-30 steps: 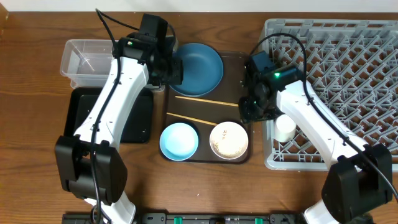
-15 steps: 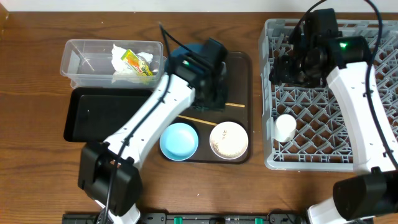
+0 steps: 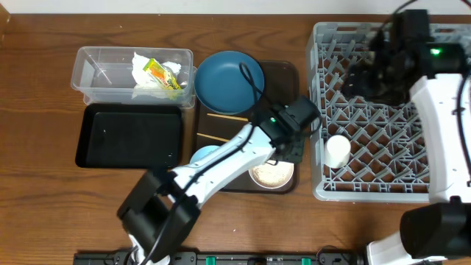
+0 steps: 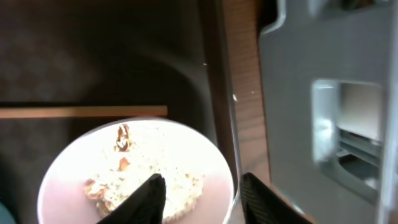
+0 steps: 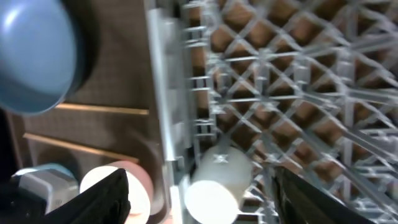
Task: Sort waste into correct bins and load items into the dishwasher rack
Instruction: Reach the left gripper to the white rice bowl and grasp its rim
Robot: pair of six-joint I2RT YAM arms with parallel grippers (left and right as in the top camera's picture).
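The white bowl (image 3: 269, 175) with rice-like scraps (image 4: 146, 177) sits on the brown tray's front right. My left gripper (image 4: 202, 186) is open above the bowl's right rim (image 4: 227, 168). It also shows in the overhead view (image 3: 291, 143). My right gripper (image 3: 360, 77) is open and empty above the grey dishwasher rack (image 3: 397, 118). The white cup (image 3: 338, 151) lies in the rack, seen below the right gripper (image 5: 214, 180). The dark-blue plate (image 3: 228, 81), two chopsticks (image 3: 228, 115) and the partly hidden light-blue bowl (image 3: 200, 154) are on the tray.
The clear tub (image 3: 96, 70) at the back left holds crumpled tissue (image 3: 147, 62) and the yellow-orange wrapper (image 3: 163, 76). The black tray (image 3: 129, 136) lies in front of it. The brown serving tray (image 3: 283, 73) lies close to the rack's left wall (image 4: 323, 93).
My left arm swung from the plate at the back of the tray to the white bowl at the front right. My right arm rose from the tray's edge to over the rack.
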